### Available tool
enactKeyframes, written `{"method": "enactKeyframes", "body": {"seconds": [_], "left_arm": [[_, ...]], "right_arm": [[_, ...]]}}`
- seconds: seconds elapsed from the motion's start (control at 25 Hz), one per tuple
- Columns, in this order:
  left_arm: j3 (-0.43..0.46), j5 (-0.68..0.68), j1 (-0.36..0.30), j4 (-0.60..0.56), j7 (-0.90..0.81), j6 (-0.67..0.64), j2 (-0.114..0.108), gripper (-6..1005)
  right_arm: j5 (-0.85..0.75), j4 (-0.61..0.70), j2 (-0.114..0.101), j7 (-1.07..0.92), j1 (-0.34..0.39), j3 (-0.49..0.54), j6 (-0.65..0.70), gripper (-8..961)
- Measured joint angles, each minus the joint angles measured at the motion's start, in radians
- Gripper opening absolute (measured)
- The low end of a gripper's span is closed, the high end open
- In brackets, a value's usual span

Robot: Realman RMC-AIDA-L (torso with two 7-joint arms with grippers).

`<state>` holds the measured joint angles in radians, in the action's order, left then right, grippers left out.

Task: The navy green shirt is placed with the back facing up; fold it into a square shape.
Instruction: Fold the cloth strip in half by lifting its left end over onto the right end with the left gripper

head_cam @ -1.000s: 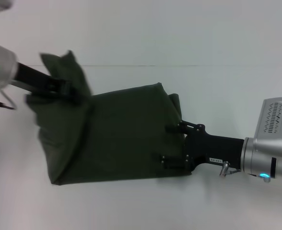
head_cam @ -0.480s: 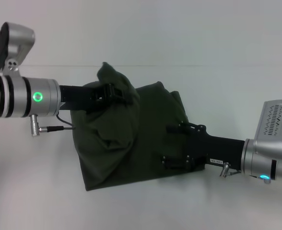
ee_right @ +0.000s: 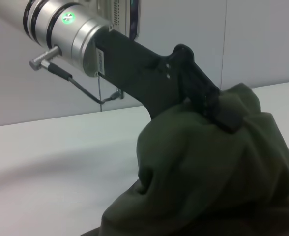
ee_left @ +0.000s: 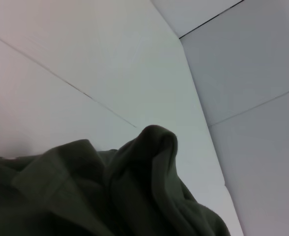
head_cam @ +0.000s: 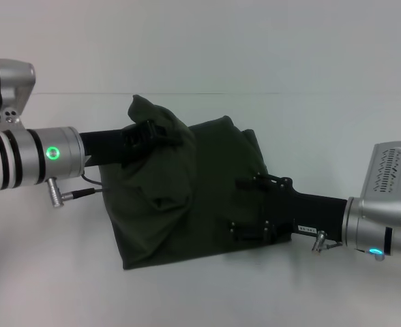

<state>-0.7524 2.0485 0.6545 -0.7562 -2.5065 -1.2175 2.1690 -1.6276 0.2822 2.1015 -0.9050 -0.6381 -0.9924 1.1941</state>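
The navy green shirt (head_cam: 187,204) lies partly folded on the white table, its left part raised in a bunched peak. My left gripper (head_cam: 153,133) is shut on that peak of fabric and holds it above the shirt's middle. In the right wrist view the left gripper (ee_right: 218,110) pinches the cloth (ee_right: 208,172) from above. The left wrist view shows bunched shirt fabric (ee_left: 134,196) below the white table and pale wall panels. My right gripper (head_cam: 240,206) hovers over the shirt's right side, its fingers spread wide and open.
The white table (head_cam: 50,266) stretches around the shirt on every side, with a thin seam line (head_cam: 289,93) running across the back. Pale wall panels (ee_left: 243,64) stand beyond it.
The left gripper carried the shirt's left part rightward over the body, so the shirt's footprint narrowed, then eased back a little to the left. The right arm has not moved.
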Motion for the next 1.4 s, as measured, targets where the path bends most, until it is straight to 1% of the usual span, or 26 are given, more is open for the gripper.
{"method": "enactKeyframes", "body": {"seconds": [0.28, 0.36, 0.6, 0.8, 0.96, 1.04, 1.2, 1.28, 1.32, 1.36, 1.4], "left_arm": [[-0.009, -0.076, 0.018, 0.084, 0.068, 0.069, 0.0, 211], [-0.01, -0.086, 0.02, 0.096, 0.08, 0.071, 0.0, 217], [-0.008, -0.17, 0.031, 0.194, 0.145, 0.102, -0.001, 236], [-0.008, -0.236, 0.037, 0.236, 0.228, 0.111, 0.001, 252], [-0.008, -0.275, 0.041, 0.245, 0.262, 0.103, 0.001, 265], [-0.008, -0.295, 0.042, 0.247, 0.27, 0.097, 0.001, 505], [-0.009, -0.353, 0.046, 0.26, 0.286, 0.068, -0.001, 593], [-0.003, -0.383, 0.047, 0.256, 0.311, 0.025, -0.005, 637], [0.0, -0.401, 0.042, 0.244, 0.348, -0.028, -0.01, 659], [0.0, -0.403, 0.04, 0.24, 0.361, -0.044, -0.013, 681], [-0.002, -0.404, 0.034, 0.228, 0.395, -0.084, -0.022, 703]], "right_arm": [[0.0, -0.013, 0.0, 0.013, 0.0, 0.0, -0.007, 924], [0.0, -0.013, 0.0, 0.013, 0.001, 0.002, -0.007, 924], [0.0, -0.014, 0.0, 0.014, 0.007, 0.003, -0.006, 924], [0.0, -0.015, -0.001, 0.014, 0.032, 0.009, 0.003, 925], [0.0, -0.015, -0.004, 0.011, 0.058, 0.01, 0.025, 925], [0.001, -0.014, -0.005, 0.008, 0.075, 0.013, 0.037, 925], [0.003, -0.014, -0.009, -0.003, 0.125, 0.05, 0.081, 925], [0.003, -0.013, -0.01, -0.027, 0.158, 0.083, 0.107, 925], [0.003, -0.01, -0.011, -0.049, 0.171, 0.097, 0.12, 925], [0.003, -0.006, -0.012, -0.079, 0.183, 0.111, 0.134, 925], [0.003, -0.003, -0.014, -0.111, 0.188, 0.121, 0.148, 925]]}}
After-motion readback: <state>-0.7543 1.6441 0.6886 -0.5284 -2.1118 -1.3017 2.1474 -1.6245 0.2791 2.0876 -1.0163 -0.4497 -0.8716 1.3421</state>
